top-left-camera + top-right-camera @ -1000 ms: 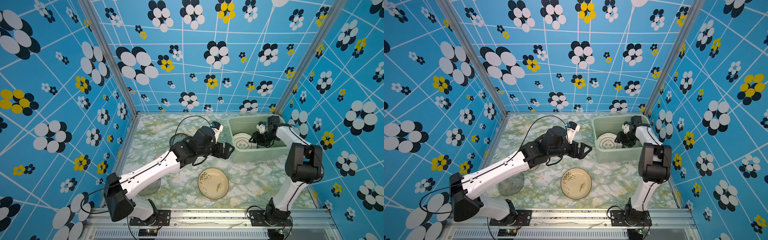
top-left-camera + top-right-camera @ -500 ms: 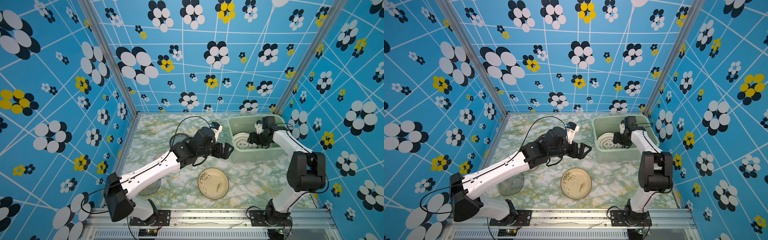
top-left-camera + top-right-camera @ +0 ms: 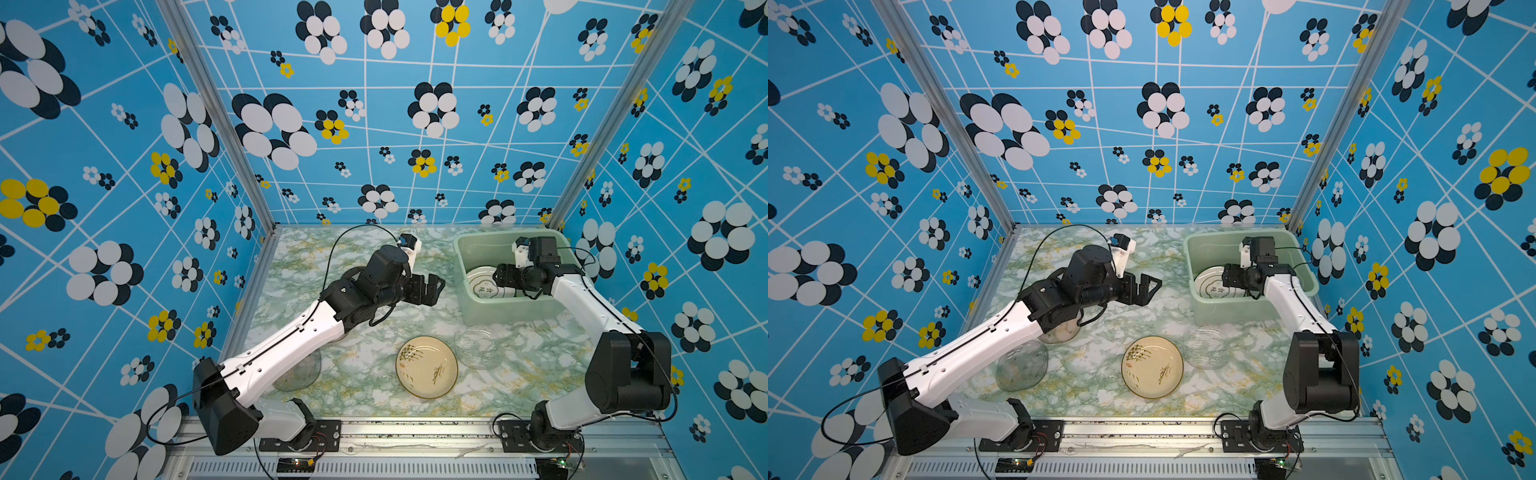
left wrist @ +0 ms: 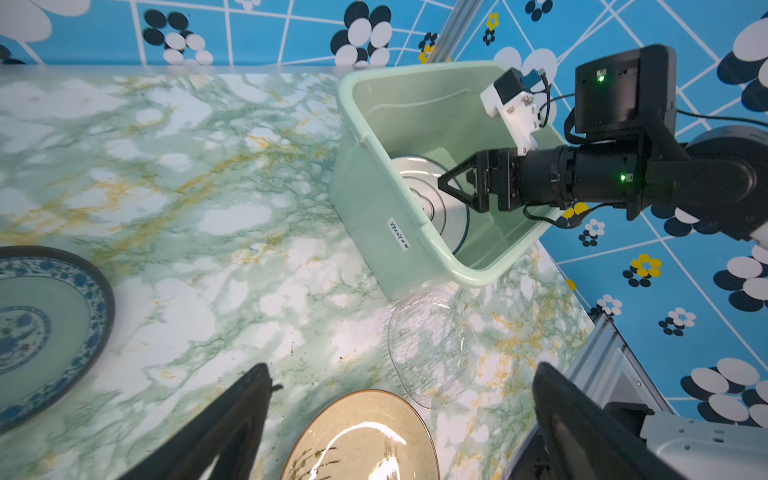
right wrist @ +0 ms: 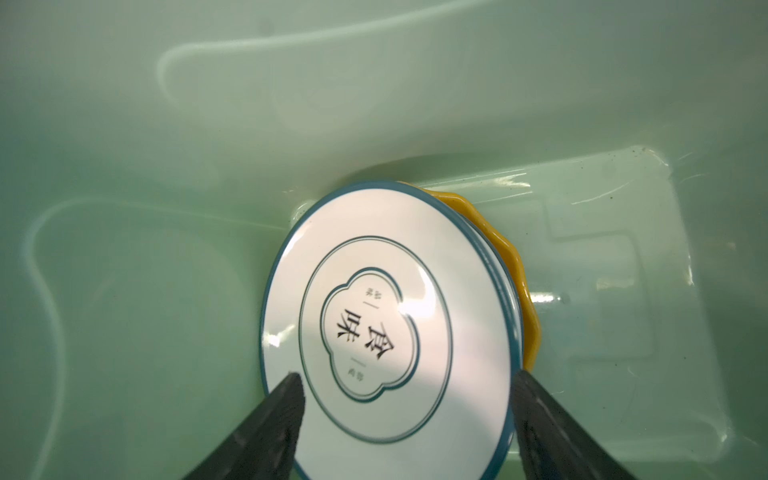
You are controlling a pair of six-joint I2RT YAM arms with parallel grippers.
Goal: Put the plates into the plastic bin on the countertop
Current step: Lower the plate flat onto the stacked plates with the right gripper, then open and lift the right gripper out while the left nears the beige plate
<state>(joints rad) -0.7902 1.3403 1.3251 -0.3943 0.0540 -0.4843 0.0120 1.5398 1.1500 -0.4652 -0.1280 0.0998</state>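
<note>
Right gripper (image 5: 407, 376) inside plastic bin (image 3: 511, 309), jaws spread, gripping nothing. White green-rimmed plate (image 5: 386, 316) lies on stack over yellow scalloped plate (image 5: 519, 266). Retract straight up, clear of bin rim. Left gripper (image 3: 430, 286) spread wide, empty, above countertop (image 3: 365, 332). Beige plate (image 3: 427, 366) lies outside bin.

The right gripper (image 3: 1225, 279) is hanging inside the plastic bin (image 3: 1246, 309) over a green-rimmed white plate (image 3: 1209, 289); the left gripper (image 3: 1144, 291) is hovering above the bench (image 3: 1100, 390), fingers (image 3: 1153, 286) spread.
</note>
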